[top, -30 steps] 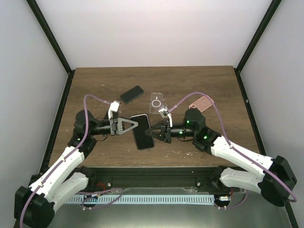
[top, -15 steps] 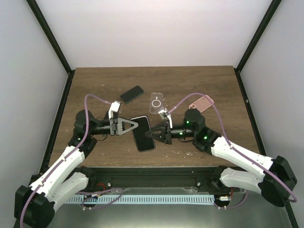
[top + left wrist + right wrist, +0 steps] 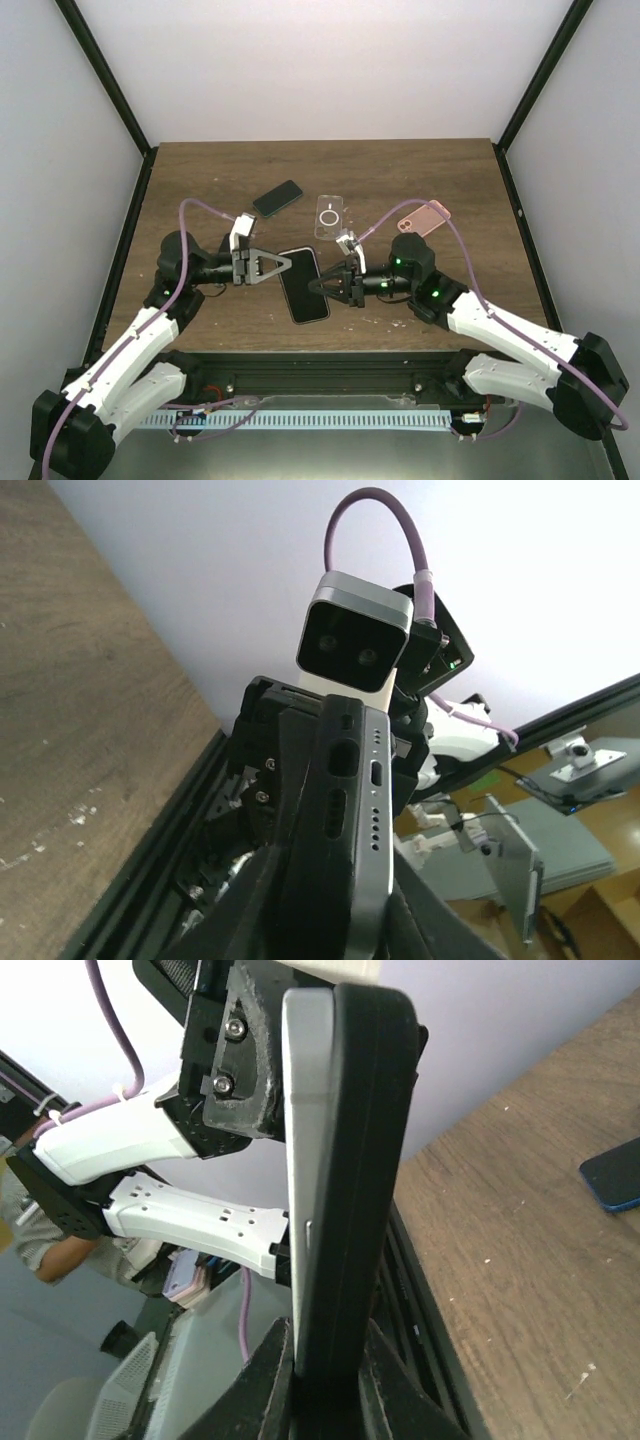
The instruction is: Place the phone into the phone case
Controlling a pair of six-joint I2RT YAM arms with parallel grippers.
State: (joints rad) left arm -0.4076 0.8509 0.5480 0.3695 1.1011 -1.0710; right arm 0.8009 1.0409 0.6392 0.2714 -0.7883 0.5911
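A silver phone (image 3: 303, 285) with a dark screen hangs above the table, pressed against a black phone case. In the left wrist view the phone's port edge (image 3: 378, 800) lies beside the black phone case (image 3: 325, 820), which overlaps it along one side. My left gripper (image 3: 285, 262) is closing on the phone's left edge and my right gripper (image 3: 318, 287) is shut on its right edge. The right wrist view shows the phone (image 3: 303, 1160) and the case (image 3: 365, 1160) together between the fingers (image 3: 262, 1380).
On the wooden table (image 3: 200, 180) lie a dark phone (image 3: 278, 198), a clear case with a ring (image 3: 329, 216) and a pink case (image 3: 424, 217). A black frame borders the table's near edge (image 3: 320, 358).
The phone and the right gripper have shifted slightly toward the near edge, and the phone has turned a little. The right grip stays on it.
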